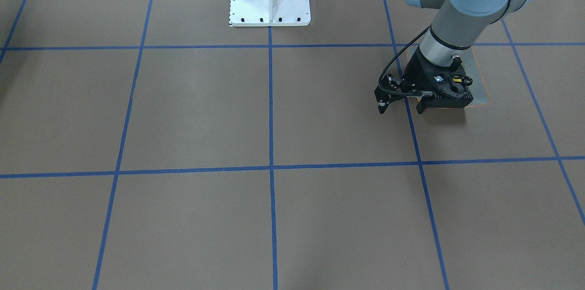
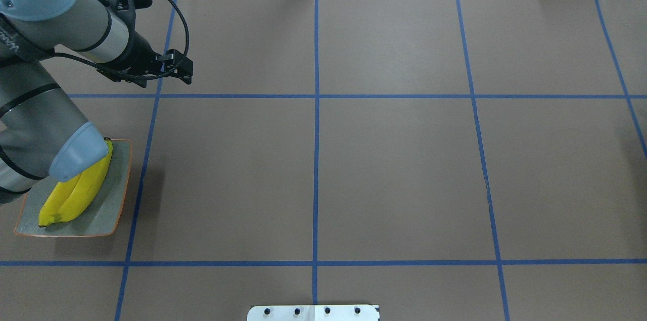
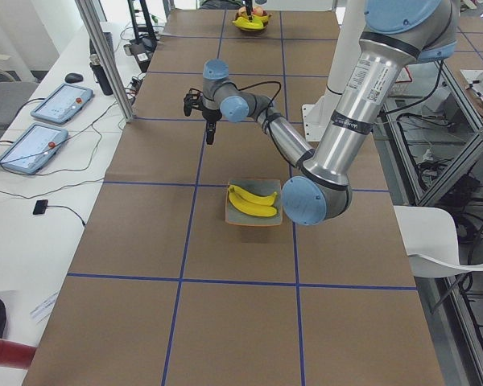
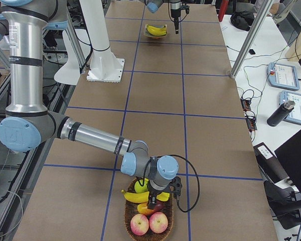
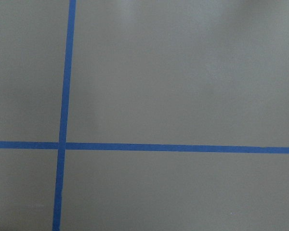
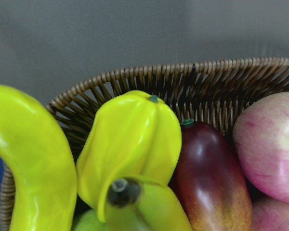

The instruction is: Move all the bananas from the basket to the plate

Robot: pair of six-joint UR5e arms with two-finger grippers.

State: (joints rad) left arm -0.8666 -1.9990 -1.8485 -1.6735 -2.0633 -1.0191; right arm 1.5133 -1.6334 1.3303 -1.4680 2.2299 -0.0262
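Bananas on plate: I see two bananas [image 2: 76, 192] lying side by side on the plate [image 2: 113, 210], at the left end of the worktop.
Bananas in basket: I count two in the right wrist view, among other fruit in the basket [image 6: 183, 77]. One banana [image 6: 33, 168] curves down the view's left edge. A greenish banana [image 6: 139, 207] sits low in the centre with its stem end facing the camera.
Right tool: the right tool [image 4: 151, 203] hangs directly over the basket, and it is spread.
Long axis: in the right-end view, a yellow banana [image 4: 135, 197] lies across the basket, running from under the tool toward the robot's side.
Left tool: the left tool [image 3: 212, 135] points down at bare worktop near the plate, and it is open.
Nearer arm: the right, by far. I judge the next pick is its job.
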